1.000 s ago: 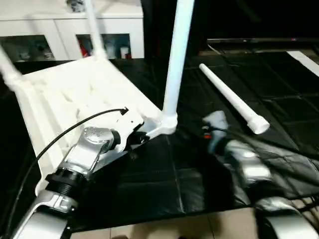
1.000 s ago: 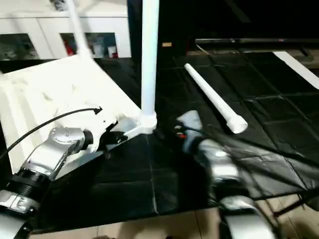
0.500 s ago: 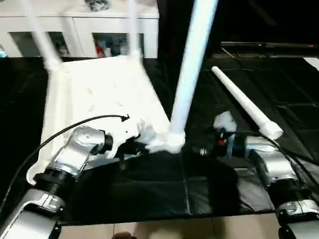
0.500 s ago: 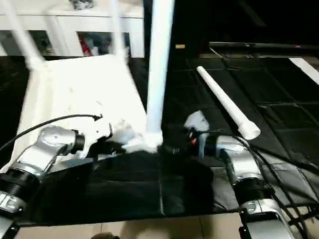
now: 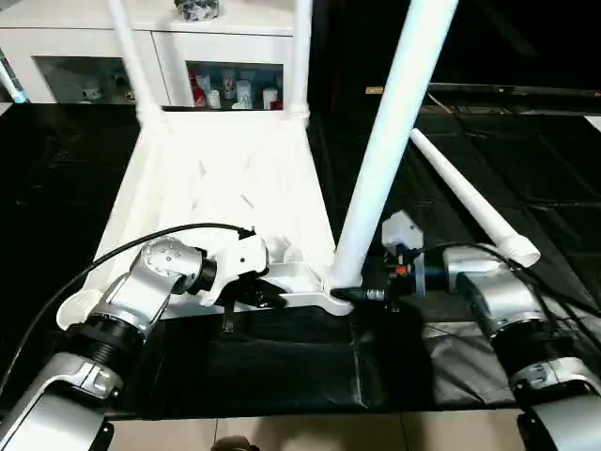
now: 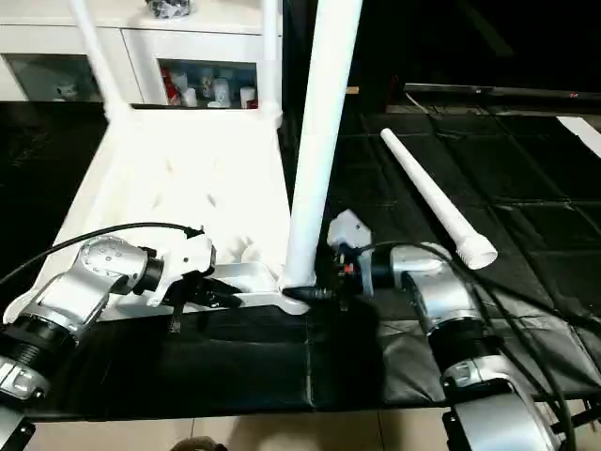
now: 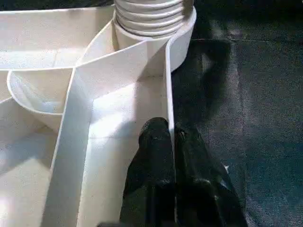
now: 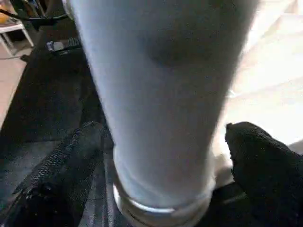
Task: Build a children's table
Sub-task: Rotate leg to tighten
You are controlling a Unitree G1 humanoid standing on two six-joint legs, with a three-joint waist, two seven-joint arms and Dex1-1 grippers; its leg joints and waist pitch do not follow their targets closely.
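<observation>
- The table top (image 5: 225, 178) lies upside down on the black mat (image 5: 310, 366), ribs up, long axis running away from me toward the cabinet (image 5: 207, 56). It looks like light, stiff, smooth plastic; I judge the thin rim wall the surest place to hold it.
- The near leg (image 5: 390, 141) stands in its corner socket, leaning slightly right. Two far legs (image 5: 300, 52) also point up.
- The loose leg (image 5: 470, 202) lies on the mat to my right, wide end nearest me, pointing away and left. It may roll.
- My right claw (image 8: 161, 156) is spread around the near leg's base; whether it is pressing I cannot tell.
- My left claw (image 7: 168, 156) pinches the rim wall beside that socket.
</observation>
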